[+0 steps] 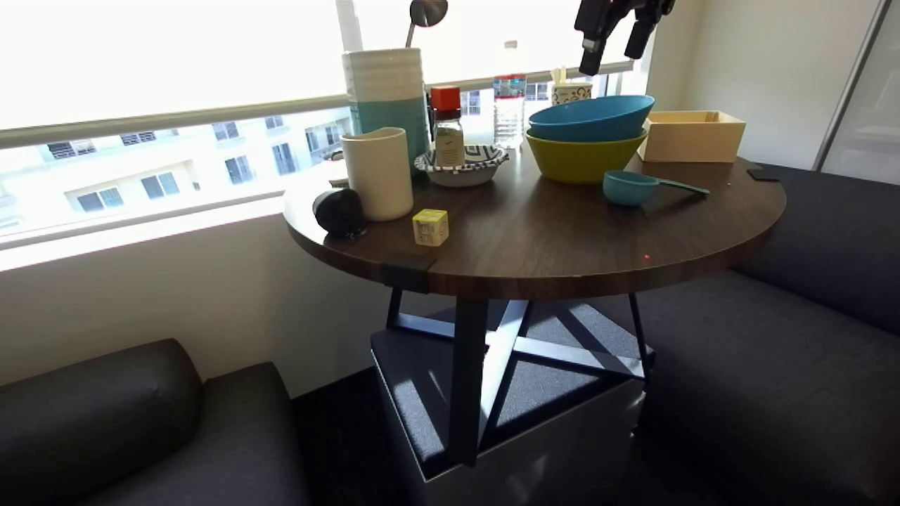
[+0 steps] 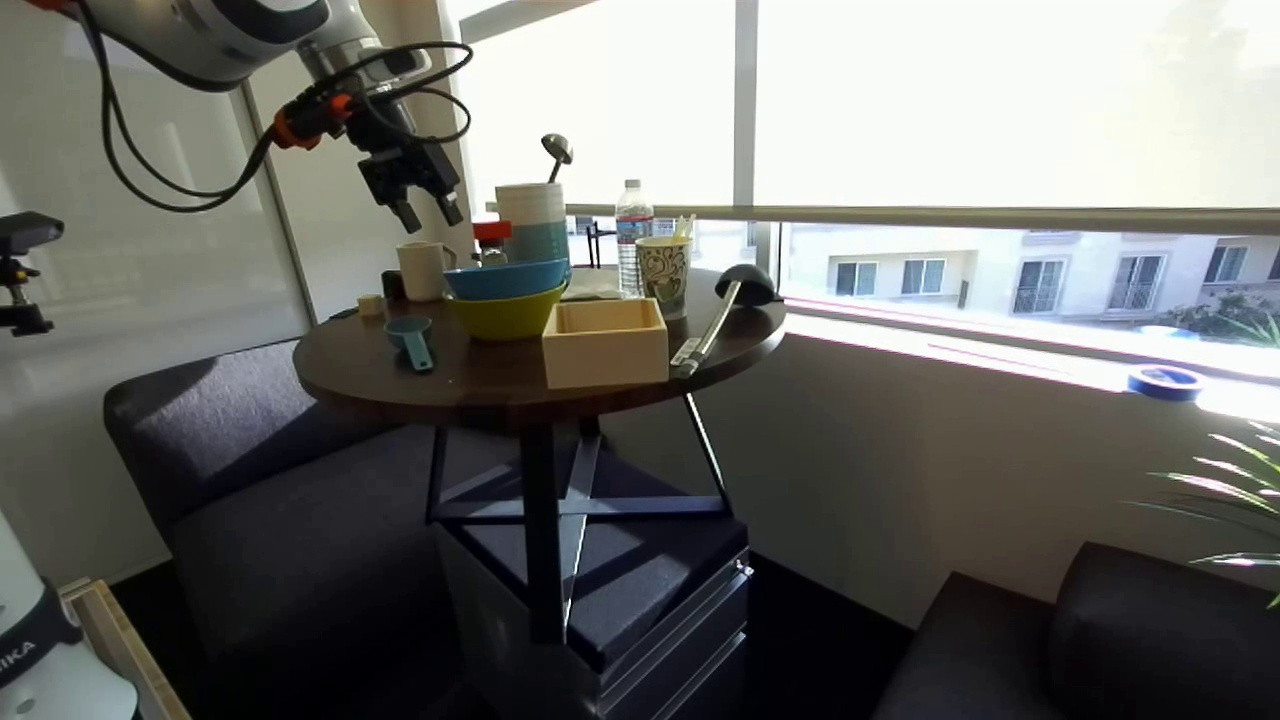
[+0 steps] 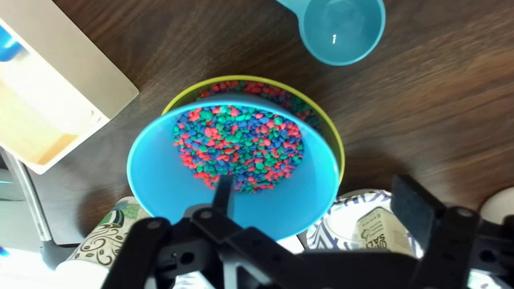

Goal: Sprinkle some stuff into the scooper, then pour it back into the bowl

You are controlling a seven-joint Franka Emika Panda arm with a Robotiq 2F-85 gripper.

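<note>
The teal-blue bowl (image 3: pixel 156 172) sits tilted inside a yellow-green bowl (image 1: pixel 583 160) on the round table (image 1: pixel 534 239). Small red, green and blue pebbles (image 3: pixel 241 144) fill the bottom of the blue bowl; more of them show in the lower one. The scooper (image 3: pixel 341 32) lies on the bare wood beside the bowls, its cup facing up with nothing visible in it, and both exterior views show it too. High over the table, above the bowls, my gripper (image 2: pixel 431 222) points downward. Its fingers (image 3: pixel 417 208) stand wide apart and hold nothing.
A pale wooden box (image 2: pixel 605 355) flanks the bowls, with a patterned paper cup (image 2: pixel 663 275) and a ladle (image 2: pixel 720 320) nearby. Opposite are a salt bottle (image 1: pixel 450 140) in a patterned bowl (image 1: pixel 460 176), a white mug (image 1: pixel 380 172) and a tall vase (image 1: pixel 387 98). A water bottle (image 1: pixel 509 105) stands behind.
</note>
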